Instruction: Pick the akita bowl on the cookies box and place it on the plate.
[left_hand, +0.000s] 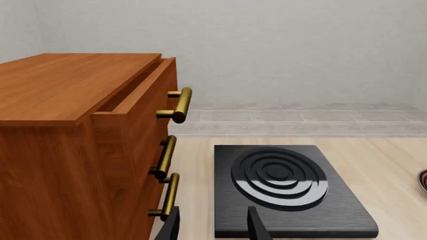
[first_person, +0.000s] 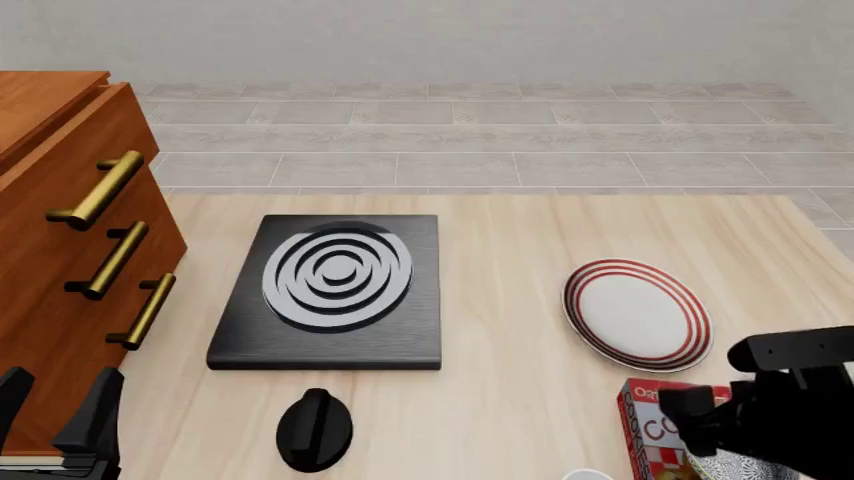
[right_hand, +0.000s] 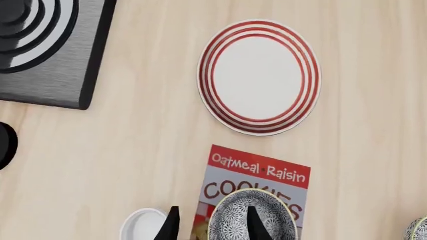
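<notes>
Right wrist view, counts first: one small round akita bowl (right_hand: 253, 217), white inside with dark speckle; one red and light grey rectangular cookies box (right_hand: 257, 187) with white "Oatmeal Raisin" and red "COOKIES" lettering; one round white plate (right_hand: 259, 77) with red concentric rings at its rim. Also one black square slab (right_hand: 50, 52) with white rings, one small white round disc (right_hand: 142, 225) on the table just beside the box, one black round knob (right_hand: 5, 145) cut by the frame edge, and a sliver of another patterned round object (right_hand: 419, 230) at the frame corner, too little showing to name.

Bowl sits on the box, at the box end away from the plate. Plate lies flat on the light wooden table (right_hand: 147, 135), apart from the box.

Right gripper (right_hand: 210, 224): fingers spread, holding nothing. One fingertip overlaps the bowl's rim in this view, the other sits outside the bowl, over the table beside the box. Contact with the rim: cannot tell.

Front view: box (first_person: 654, 430) and bowl at the near right edge of the table, mostly hidden under the right arm; plate (first_person: 638, 315) farther in; slab (first_person: 334, 290) toward the middle; knob (first_person: 314, 430) near the front edge. One wooden cabinet (first_person: 54, 250) with three brass handles stands at the left edge.

Left gripper (left_hand: 213, 225): fingers apart, empty, beside the cabinet, pointing at the slab.
</notes>
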